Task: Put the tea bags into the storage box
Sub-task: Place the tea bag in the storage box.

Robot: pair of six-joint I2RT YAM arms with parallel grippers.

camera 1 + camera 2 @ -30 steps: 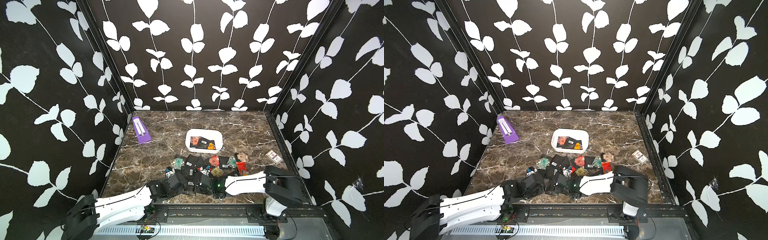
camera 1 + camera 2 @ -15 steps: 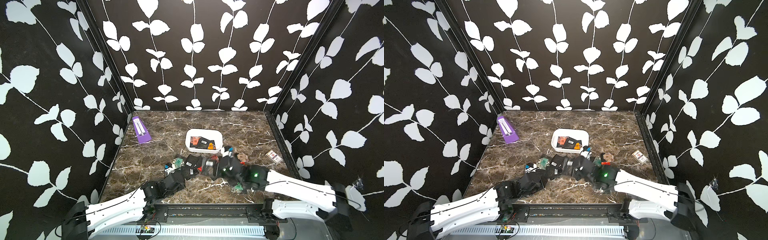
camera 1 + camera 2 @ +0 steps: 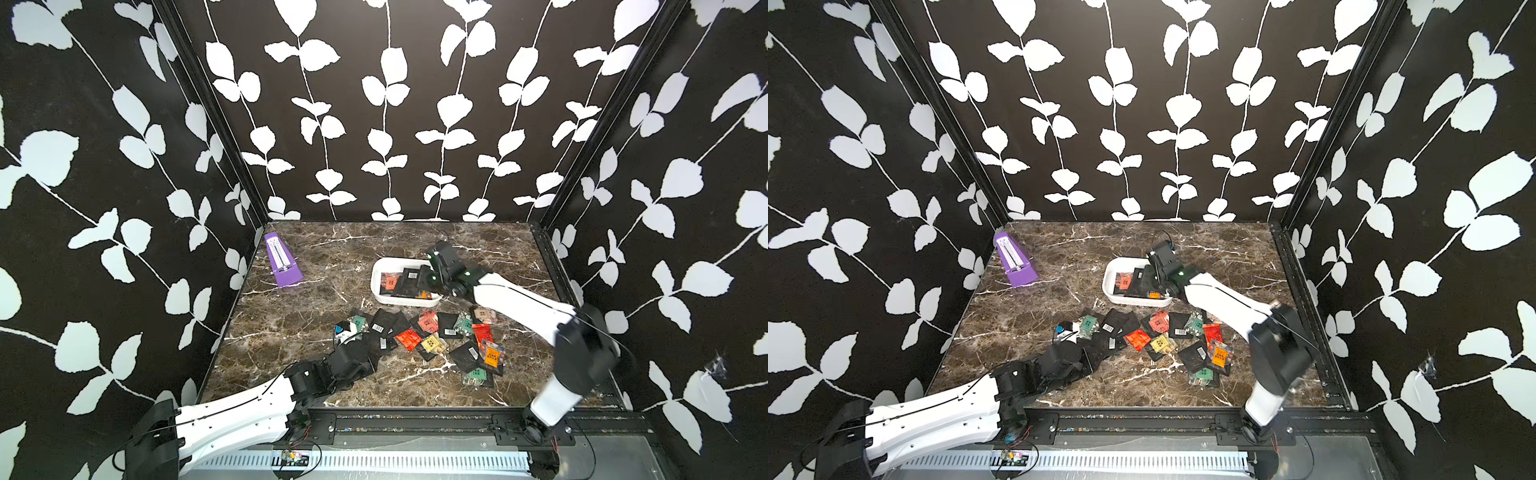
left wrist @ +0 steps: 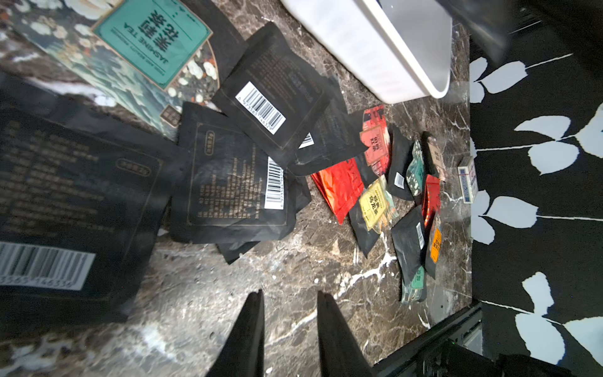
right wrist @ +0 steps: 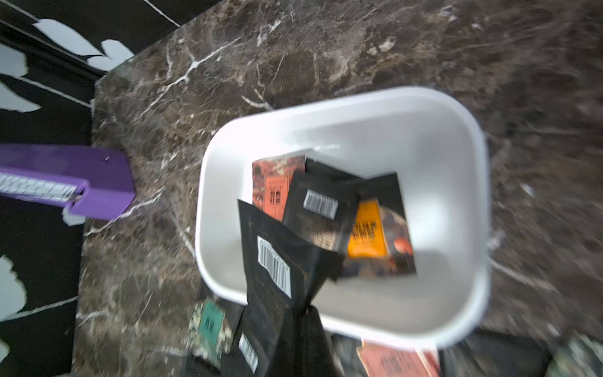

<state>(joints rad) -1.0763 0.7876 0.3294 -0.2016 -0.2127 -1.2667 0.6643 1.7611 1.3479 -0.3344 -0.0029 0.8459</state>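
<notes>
The right gripper (image 5: 301, 315) clamps a black barcoded tea bag (image 5: 277, 258) over the white storage box (image 5: 456, 169) — a few sachets (image 5: 368, 228) lie inside. The left gripper (image 4: 288, 298), fingers slightly apart and empty, hovers low over the marble tabletop (image 4: 195, 310) beside the scattered tea bags (image 3: 407, 338).

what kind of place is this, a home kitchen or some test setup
Probably a staged robot test booth, not a home: leaf-print walls box in a marble-look tabletop, two robot arms sit on a front rail, and tea bags lie beside a storage box.
</notes>
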